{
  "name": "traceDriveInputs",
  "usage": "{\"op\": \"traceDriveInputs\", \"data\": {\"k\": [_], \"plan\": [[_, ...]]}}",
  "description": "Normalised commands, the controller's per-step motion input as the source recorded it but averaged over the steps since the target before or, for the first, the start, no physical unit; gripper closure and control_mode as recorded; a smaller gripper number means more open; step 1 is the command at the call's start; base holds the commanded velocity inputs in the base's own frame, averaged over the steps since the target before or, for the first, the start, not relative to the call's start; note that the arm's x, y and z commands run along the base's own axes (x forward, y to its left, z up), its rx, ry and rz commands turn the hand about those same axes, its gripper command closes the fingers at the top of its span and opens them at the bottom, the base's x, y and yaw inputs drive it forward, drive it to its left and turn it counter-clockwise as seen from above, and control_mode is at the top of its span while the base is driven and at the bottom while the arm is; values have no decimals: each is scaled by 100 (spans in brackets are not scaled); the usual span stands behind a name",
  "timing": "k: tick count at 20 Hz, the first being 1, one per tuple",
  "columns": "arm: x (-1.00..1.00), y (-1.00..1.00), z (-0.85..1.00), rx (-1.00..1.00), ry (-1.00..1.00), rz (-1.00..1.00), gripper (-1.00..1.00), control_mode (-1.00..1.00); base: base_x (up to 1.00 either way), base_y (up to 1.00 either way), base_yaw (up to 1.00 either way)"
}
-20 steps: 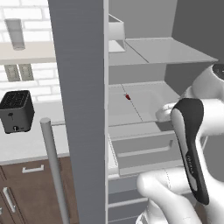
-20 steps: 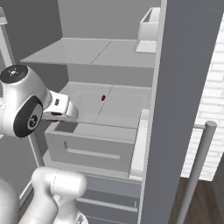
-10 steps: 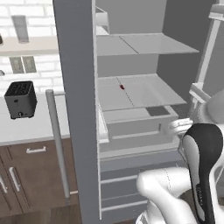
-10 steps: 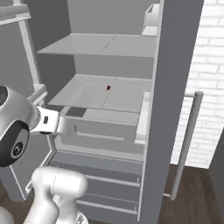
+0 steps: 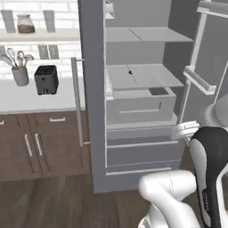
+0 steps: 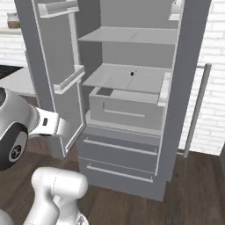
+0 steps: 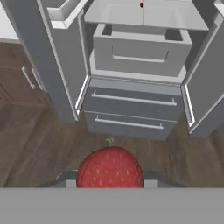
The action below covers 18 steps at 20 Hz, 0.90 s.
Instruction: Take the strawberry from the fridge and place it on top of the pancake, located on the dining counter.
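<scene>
In the hand view a big red strawberry (image 7: 110, 168) with a small green stem sits between my two dark fingertips. The gripper (image 7: 110, 178) is shut on it and hangs above the wooden floor in front of the fridge (image 7: 141, 53). The fridge (image 5: 91, 89) stands with both doors open, showing pale shelves, a pulled-out crisper drawer (image 6: 125, 110) and two lower drawers. In the right base view my white wrist (image 6: 46, 124) is low at the left, away from the fridge. The pancake and the dining counter are out of view.
A tiny dark red speck (image 5: 130, 72) lies on the fridge's middle shelf. Left of the fridge run a white worktop with brown cabinets (image 5: 31, 144), a black toaster (image 5: 46, 79) and a utensil pot (image 5: 20, 75). The open right door (image 5: 200, 84) juts out near my arm.
The whole picture has drawn back from the fridge, so the base has moved away from it. The arm and the held strawberry came out with it.
</scene>
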Motion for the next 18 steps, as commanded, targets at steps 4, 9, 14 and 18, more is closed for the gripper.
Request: {"op": "traceDriveInputs", "data": {"k": [4,9,14,18], "plan": [[0,0,0,0,0,0,100,100,-7,71,83],[0,0,0,0,0,0,100,100,0,39,94],[0,0,0,0,0,0,100,100,0,40,93],[0,0,0,0,0,0,100,100,-3,26,88]]}}
